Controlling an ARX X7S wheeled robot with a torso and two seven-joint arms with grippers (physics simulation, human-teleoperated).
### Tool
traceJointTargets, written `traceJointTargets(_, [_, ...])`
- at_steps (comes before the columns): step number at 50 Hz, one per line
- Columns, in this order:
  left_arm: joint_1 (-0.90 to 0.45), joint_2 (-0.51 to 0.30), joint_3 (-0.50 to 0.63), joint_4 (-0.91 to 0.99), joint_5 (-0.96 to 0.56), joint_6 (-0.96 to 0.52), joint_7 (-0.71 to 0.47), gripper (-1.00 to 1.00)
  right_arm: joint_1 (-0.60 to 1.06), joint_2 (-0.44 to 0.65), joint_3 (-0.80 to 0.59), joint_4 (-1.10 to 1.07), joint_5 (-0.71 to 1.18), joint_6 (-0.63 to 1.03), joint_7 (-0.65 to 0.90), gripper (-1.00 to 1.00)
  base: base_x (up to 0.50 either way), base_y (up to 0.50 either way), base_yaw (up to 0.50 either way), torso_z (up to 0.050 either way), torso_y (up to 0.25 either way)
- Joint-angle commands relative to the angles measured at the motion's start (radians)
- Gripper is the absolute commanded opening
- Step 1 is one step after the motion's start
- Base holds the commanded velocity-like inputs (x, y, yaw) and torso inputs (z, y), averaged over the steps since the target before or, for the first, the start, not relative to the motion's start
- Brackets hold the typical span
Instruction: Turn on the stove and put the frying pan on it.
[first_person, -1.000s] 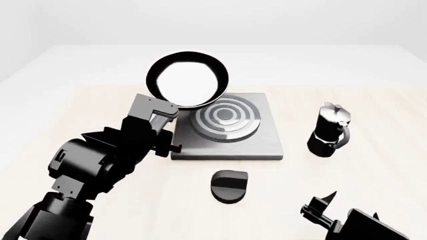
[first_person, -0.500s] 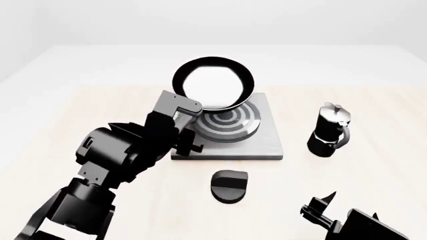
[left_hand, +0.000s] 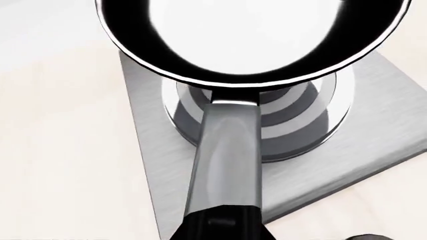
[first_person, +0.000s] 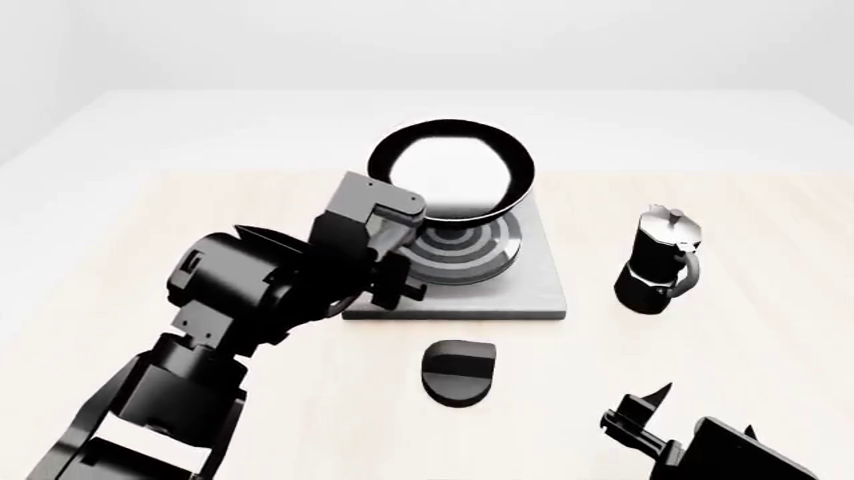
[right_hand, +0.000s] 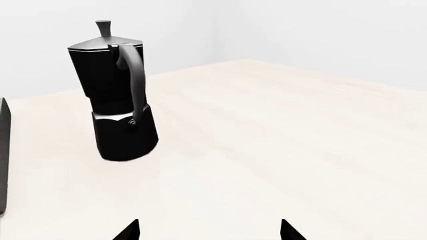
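The frying pan (first_person: 454, 168) is a round black pan with a glossy white inside, tilted toward me above the far part of the stove (first_person: 523, 288). My left gripper (first_person: 379, 238) is shut on its long handle (left_hand: 225, 160). In the left wrist view the pan's rim (left_hand: 253, 82) overlaps the burner's dark rings (left_hand: 293, 125) on the grey plate (left_hand: 377, 127). The stove's round black knob (first_person: 458, 372) lies on the table in front of the plate. My right gripper (right_hand: 209, 232) is open and holds nothing, low at the near right (first_person: 641, 415).
A black moka pot (first_person: 661, 262) stands upright to the right of the stove, also in the right wrist view as the moka pot (right_hand: 117, 95) ahead of the open fingers. The light wooden table (first_person: 160, 220) extends to either side.
My left arm has carried the frying pan to the right, from beside the plate's far left corner to above the burner rings. The right arm has not moved.
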Motion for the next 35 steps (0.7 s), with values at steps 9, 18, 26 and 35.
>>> traceJointTargets(9, [-0.019,0.007,0.013,-0.013,0.036,0.021,0.005,-1.0,0.004,0.005,-0.005,0.002,0.011,0.005,-0.004,1.0,0.0,0.0,0.0,0.001,0.001])
traceJointTargets(18, [-0.005,0.01,0.036,-0.033,0.048,0.053,0.007,-1.0,0.002,0.007,-0.007,-0.003,0.015,0.009,-0.001,1.0,0.0,0.0,0.0,0.0,0.002])
traceJointTargets(26, [0.002,0.012,0.039,-0.061,0.05,0.082,0.012,-1.0,0.007,0.007,-0.01,0.002,0.016,0.008,-0.002,1.0,0.0,0.0,0.0,0.001,0.001])
traceJointTargets(35, [0.01,0.021,0.052,-0.108,0.06,0.12,0.017,-1.0,0.011,0.007,-0.012,0.018,0.019,-0.001,-0.008,1.0,0.0,0.0,0.0,0.0,0.002])
